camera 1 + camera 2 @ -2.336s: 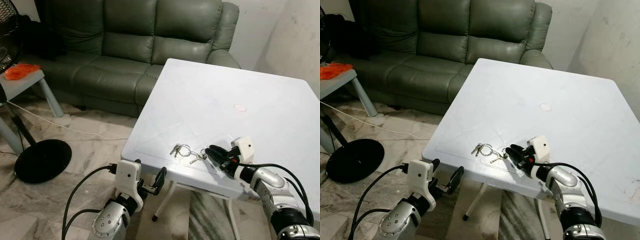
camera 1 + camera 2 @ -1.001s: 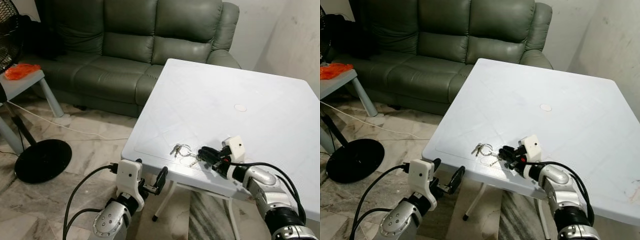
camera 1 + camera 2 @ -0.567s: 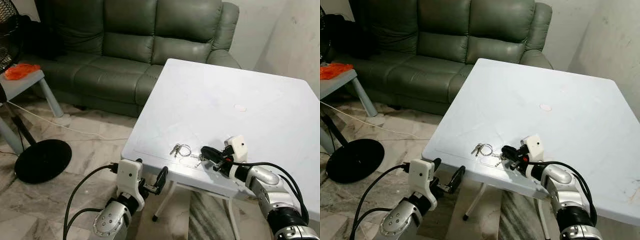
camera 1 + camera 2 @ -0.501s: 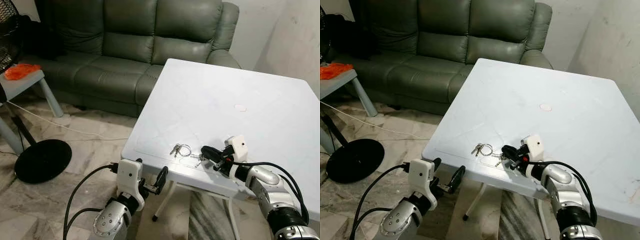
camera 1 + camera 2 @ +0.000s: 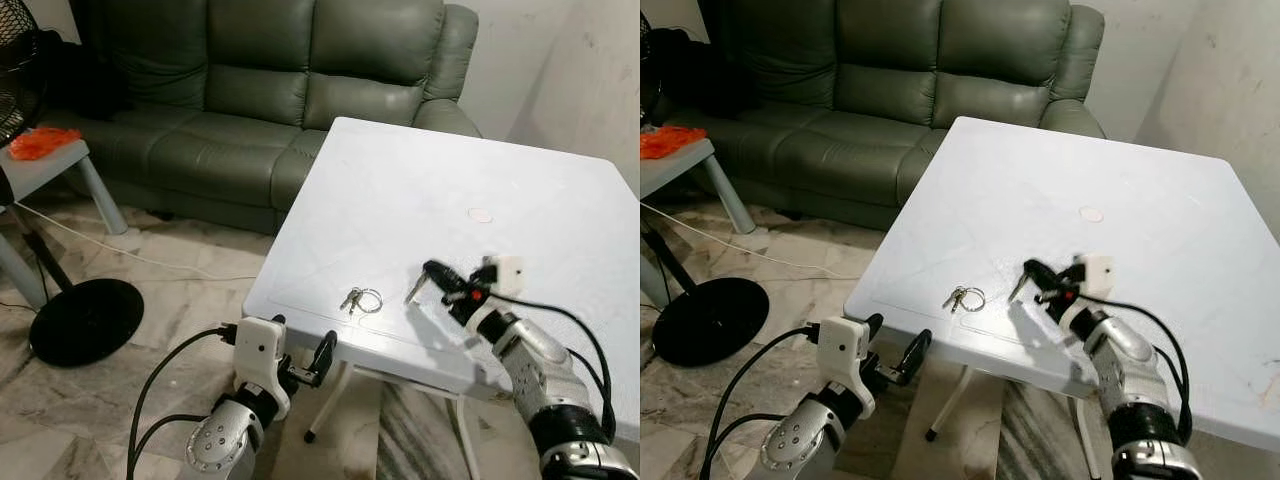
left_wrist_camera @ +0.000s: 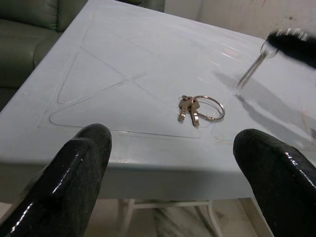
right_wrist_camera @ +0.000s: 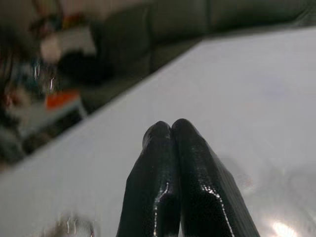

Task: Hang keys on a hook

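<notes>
A key ring with small keys (image 5: 360, 299) lies near the front edge of the white table (image 5: 520, 160). My right gripper (image 5: 432, 272) hovers just above the table to the right of the ring. It is shut on a single key (image 5: 415, 289) that dangles from its tips. In the right wrist view its fingers (image 7: 192, 163) are pressed together. The left wrist view has the ring of keys (image 6: 200, 107) flat on the table and the hanging key (image 6: 249, 74) beyond it. My left gripper (image 5: 300, 365) is open, slightly above and in front of the table edge.
A green sofa (image 5: 270, 90) stands behind the table. At the left are a fan's black base (image 5: 85, 320) with a white cord, and a small side table (image 5: 50, 160) with an orange object. A faint round mark (image 5: 481, 214) is on the tabletop.
My right gripper has risen off the table and drawn back to the right, carrying one key up with it. The ring of keys stays put. The left arm is still.
</notes>
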You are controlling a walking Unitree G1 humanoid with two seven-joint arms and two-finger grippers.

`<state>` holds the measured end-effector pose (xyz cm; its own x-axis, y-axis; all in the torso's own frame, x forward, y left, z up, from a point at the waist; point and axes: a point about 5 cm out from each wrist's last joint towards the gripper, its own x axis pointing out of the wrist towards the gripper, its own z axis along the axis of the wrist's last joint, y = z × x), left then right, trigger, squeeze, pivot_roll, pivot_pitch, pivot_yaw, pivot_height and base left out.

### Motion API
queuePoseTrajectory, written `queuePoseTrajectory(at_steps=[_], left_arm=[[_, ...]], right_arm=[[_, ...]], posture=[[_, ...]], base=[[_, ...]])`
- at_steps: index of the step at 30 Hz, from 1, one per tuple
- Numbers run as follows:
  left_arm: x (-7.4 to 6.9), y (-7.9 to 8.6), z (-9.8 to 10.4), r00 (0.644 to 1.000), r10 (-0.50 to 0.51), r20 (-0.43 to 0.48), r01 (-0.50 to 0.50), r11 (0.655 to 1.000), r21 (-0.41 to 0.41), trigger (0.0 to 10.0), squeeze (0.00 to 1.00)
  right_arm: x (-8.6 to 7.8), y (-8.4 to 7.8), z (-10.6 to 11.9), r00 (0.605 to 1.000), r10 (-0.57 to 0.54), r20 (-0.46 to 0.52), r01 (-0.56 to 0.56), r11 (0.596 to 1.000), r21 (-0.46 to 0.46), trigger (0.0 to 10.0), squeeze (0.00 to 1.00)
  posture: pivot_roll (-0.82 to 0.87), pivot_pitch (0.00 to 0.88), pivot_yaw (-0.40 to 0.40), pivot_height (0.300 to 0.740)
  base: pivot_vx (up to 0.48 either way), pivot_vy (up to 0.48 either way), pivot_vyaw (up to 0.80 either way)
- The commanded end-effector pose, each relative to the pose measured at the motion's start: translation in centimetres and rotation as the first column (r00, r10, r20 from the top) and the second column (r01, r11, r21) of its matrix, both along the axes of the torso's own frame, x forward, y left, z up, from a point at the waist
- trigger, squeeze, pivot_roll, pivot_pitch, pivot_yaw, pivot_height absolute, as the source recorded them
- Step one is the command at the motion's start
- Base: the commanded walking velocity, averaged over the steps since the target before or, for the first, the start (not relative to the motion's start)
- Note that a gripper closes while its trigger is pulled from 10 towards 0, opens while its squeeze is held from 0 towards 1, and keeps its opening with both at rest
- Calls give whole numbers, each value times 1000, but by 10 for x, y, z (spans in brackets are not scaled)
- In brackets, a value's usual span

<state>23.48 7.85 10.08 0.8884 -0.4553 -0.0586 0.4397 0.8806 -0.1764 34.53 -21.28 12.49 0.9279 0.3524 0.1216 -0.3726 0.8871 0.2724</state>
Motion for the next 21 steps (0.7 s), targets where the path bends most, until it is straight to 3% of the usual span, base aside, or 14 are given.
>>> queuePoseTrajectory(at_steps=[1,9,15,16,17,18,21], left_arm=[[2,-2,1,1000,-1,7,1,1000,-2,10000,0],[19,4,6,999,48,25,-47,999,-21,10000,0],[38,17,16,989,146,39,-142,987,-75,10000,0],[41,19,20,986,163,44,-158,983,-93,10000,0],[42,20,20,985,167,45,-162,982,-98,10000,0],[44,22,23,984,171,55,-164,980,-109,10000,0],[46,26,25,982,176,72,-167,979,-118,10000,0]], right_arm=[[2,-4,12,997,-53,55,51,998,35,0,0],[-8,3,26,978,-146,152,136,988,75,0,0],[-25,18,34,948,-203,246,207,978,9,0,0],[-30,23,34,946,-215,242,219,976,10,3608,0],[-32,26,33,947,-215,237,218,976,15,3608,0],[-36,30,33,946,-216,241,221,975,6,10000,0],[-46,37,30,946,-222,236,232,973,-14,10000,0]], posture=[[92,46,-62,740],[76,18,-55,740],[65,2,-51,740],[58,0,-50,740],[58,0,-50,740],[54,0,-48,740],[37,0,-40,740]], base=[[0,0,0],[0,0,0],[0,0,0],[0,0,0],[0,0,0],[0,0,0],[0,0,0]])
